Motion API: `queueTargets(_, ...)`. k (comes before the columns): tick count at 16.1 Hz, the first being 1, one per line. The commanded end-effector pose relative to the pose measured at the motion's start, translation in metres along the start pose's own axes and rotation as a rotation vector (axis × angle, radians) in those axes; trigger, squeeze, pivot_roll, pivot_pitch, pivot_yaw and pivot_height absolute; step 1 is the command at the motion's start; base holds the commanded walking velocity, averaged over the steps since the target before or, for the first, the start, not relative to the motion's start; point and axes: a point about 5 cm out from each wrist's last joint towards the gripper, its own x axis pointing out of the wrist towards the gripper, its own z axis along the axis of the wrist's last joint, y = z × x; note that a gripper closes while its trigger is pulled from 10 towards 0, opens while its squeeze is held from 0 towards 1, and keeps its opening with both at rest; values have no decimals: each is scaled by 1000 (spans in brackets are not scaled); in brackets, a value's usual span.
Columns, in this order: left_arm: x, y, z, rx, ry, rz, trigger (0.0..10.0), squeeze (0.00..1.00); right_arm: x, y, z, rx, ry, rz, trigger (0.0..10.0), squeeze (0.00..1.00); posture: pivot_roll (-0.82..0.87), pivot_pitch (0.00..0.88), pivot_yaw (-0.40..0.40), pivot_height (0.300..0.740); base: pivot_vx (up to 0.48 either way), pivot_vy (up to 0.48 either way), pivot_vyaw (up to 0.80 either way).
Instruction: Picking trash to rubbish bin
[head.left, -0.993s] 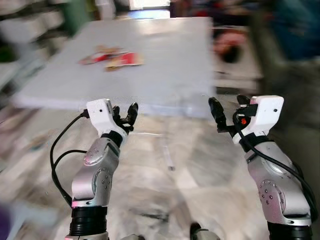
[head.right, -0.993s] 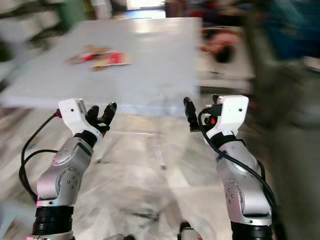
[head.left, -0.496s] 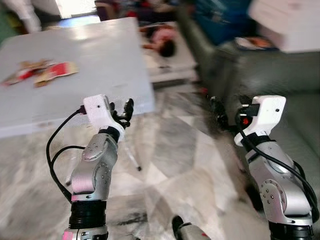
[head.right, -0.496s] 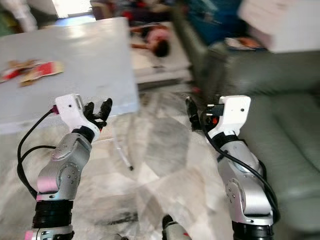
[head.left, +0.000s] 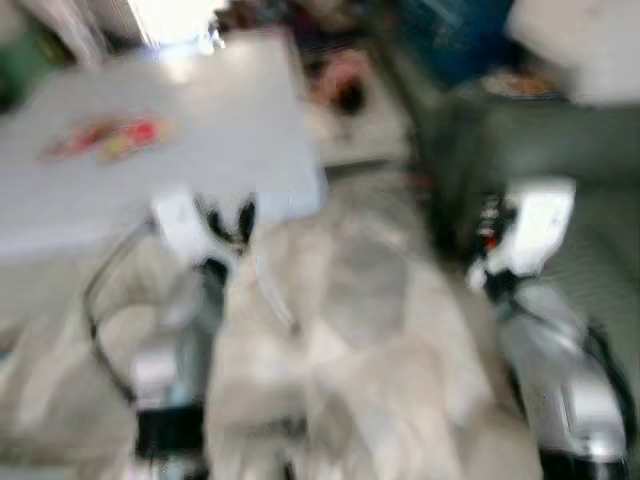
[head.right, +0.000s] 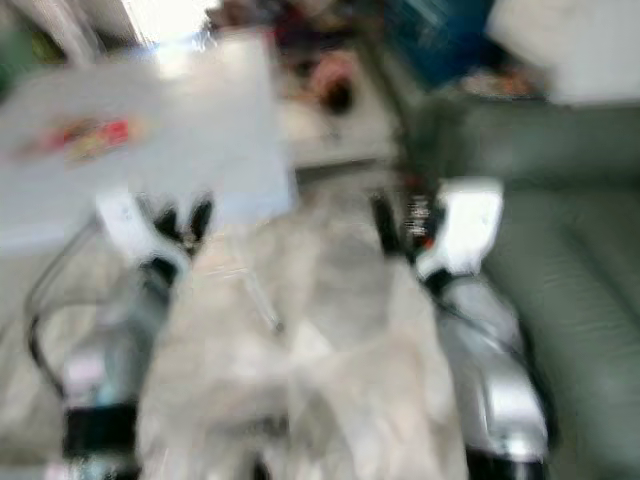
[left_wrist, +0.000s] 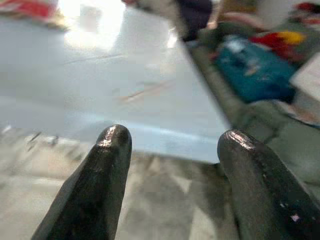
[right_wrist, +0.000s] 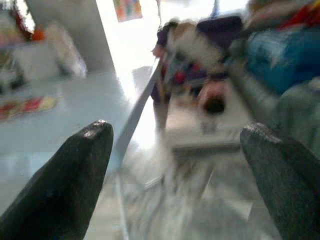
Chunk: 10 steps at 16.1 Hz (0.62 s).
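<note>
The head views are heavily blurred, so the robot seems to be walking or turning. Largest in sight is the pale grey marbled stone floor (head.left: 350, 330) across the lower middle of the frame. Next is the wide light-grey flat-topped bench (head.left: 180, 170) in the upper left, then a grey-green upholstered sofa (head.right: 570, 290) down the right side.

On the bench, toward the upper left of the frame, lies the trash: flat red and yellow wrappers (head.left: 105, 137), well apart from both arms. No rubbish bin can be made out.

The left claw (left_wrist: 170, 145) is raised before the bench edge, released, its two black fingers spread with nothing between them. The right claw (right_wrist: 175, 137) is likewise held wide and empty.

This looks like the approach step. The next move likely calls for facing the bench, stepping closer, and reaching a claw to the wrappers.
</note>
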Motion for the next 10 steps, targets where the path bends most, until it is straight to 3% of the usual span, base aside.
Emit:
queueTargets(1, 3, -4, 10, 8, -28, -21, 10000, 0, 3, 5, 9, -1, -39, 15, 10000, 514, -72, 159, 55, 740, 450, 0, 0)
queueTargets(5, 3, -6, 9, -3, -28, -32, 10000, 0, 3, 5, 10, -3, -40, 13, 10000, 514, -78, 162, 57, 740, 444, 0, 0)
queueTargets(10, 3, -8, 5, -12, -6, -36, 10000, 0, 3, 5, 10, -4, -40, 13, 10000, 514, -78, 162, 57, 740, 0, 0, 0)
